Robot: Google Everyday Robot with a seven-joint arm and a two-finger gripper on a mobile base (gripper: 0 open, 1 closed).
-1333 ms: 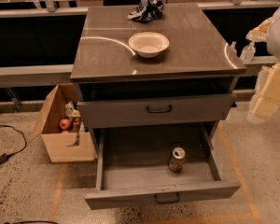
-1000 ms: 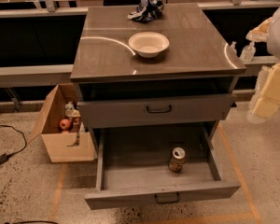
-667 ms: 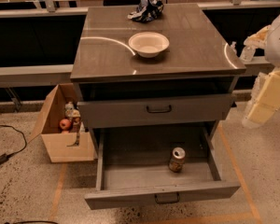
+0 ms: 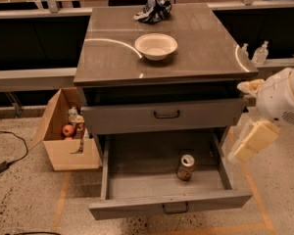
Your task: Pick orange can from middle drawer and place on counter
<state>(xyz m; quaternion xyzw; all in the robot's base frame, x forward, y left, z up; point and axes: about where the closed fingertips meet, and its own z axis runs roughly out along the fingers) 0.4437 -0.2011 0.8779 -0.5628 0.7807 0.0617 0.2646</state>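
Observation:
The orange can [image 4: 186,167] stands upright in the open middle drawer [image 4: 166,200], right of its centre. The drawer is pulled out below the counter [image 4: 206,53]. My gripper [image 4: 251,142] hangs at the right of the cabinet, just outside the drawer's right wall and above it. It is to the right of the can and apart from it. It holds nothing that I can see.
A white bowl [image 4: 157,45] and a dark crumpled bag [image 4: 153,9] sit on the counter. The taller upper drawer front [image 4: 166,115] is above the open drawer. A cardboard box [image 4: 63,136] with items stands on the floor at left. Clear bottles [image 4: 260,53] stand behind right.
My arm has come down and to the left, from beside the counter's right edge to beside the open drawer's right wall. The can and the drawer have not moved.

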